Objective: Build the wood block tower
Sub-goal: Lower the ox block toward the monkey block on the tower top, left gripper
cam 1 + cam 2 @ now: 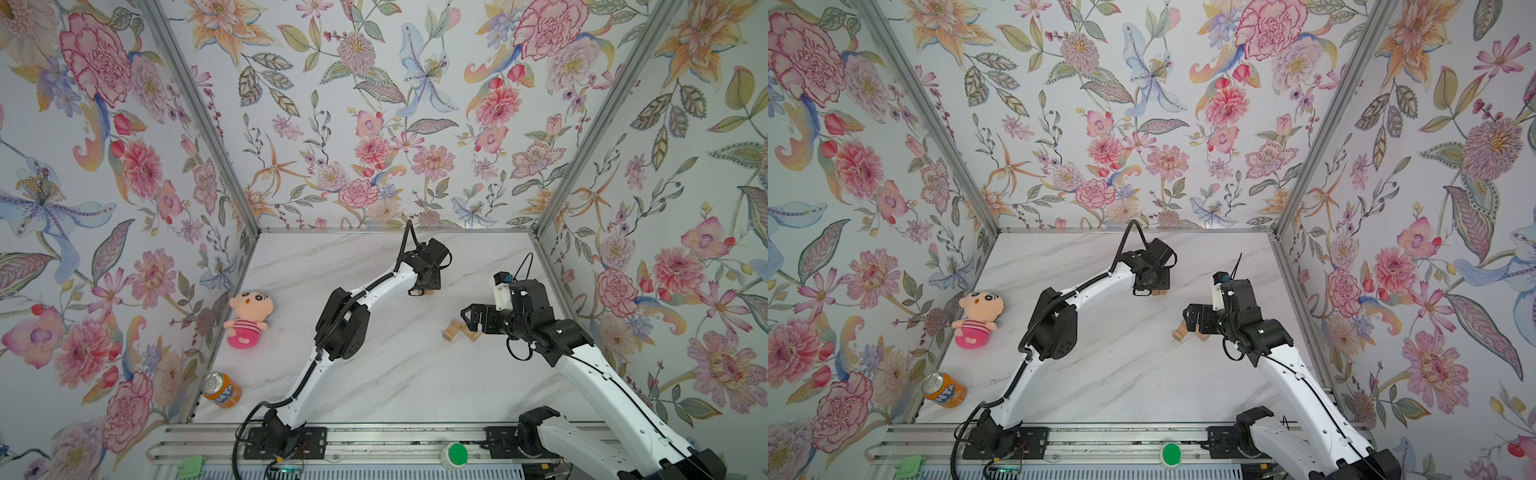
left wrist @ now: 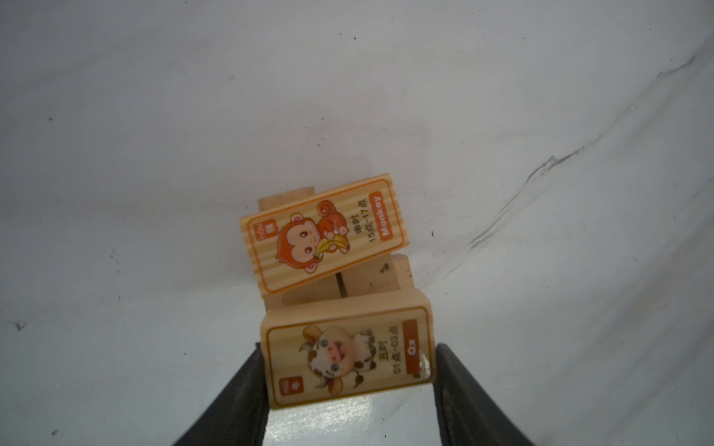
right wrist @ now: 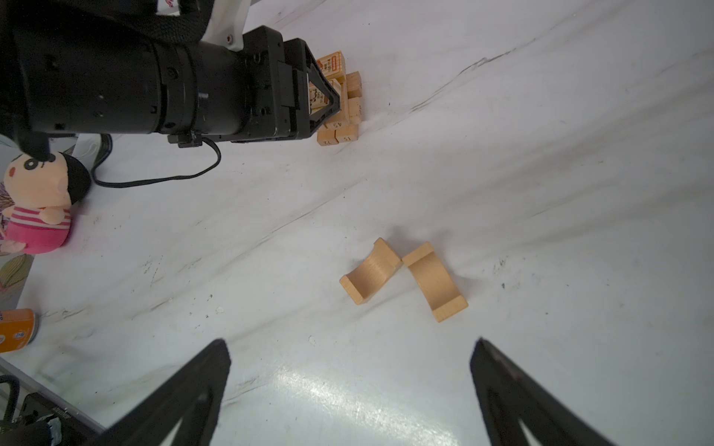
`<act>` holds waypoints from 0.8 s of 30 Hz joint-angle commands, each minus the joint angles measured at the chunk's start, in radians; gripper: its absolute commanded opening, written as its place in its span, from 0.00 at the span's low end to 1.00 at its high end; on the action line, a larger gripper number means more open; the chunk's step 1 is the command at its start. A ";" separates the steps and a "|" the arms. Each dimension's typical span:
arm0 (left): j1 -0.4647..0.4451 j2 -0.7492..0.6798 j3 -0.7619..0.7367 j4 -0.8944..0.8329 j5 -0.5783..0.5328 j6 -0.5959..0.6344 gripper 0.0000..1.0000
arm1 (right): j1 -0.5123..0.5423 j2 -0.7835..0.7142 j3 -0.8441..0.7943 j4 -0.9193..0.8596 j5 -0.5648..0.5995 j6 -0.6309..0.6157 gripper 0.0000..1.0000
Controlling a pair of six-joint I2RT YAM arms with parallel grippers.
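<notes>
While the Ox block (image 2: 340, 359) is clamped by the left gripper (image 2: 349, 349) at the top of the tower (image 3: 342, 129), beside the skewed Monkey block (image 2: 322, 237), it is best squared and lowered gently before release, the spread-open right gripper (image 3: 350, 341) being held over two loose wood blocks (image 3: 371, 270) well apart from the tower.

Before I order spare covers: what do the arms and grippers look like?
The left arm and right arm are white shells with black joint housings. A thick black sleeved cable follows the left; thin black wires loop off the right. The left gripper and right gripper have tapered black fingers.
</notes>
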 commanded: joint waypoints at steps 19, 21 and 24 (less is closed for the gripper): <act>0.018 0.036 0.039 -0.013 -0.001 -0.007 0.63 | -0.026 -0.016 -0.021 0.017 -0.025 -0.011 0.99; 0.018 0.035 0.041 -0.008 -0.001 -0.006 0.65 | -0.029 -0.015 -0.021 0.016 -0.026 -0.012 0.99; 0.017 0.036 0.047 -0.009 0.000 -0.003 0.67 | -0.034 -0.013 -0.022 0.017 -0.027 -0.011 0.99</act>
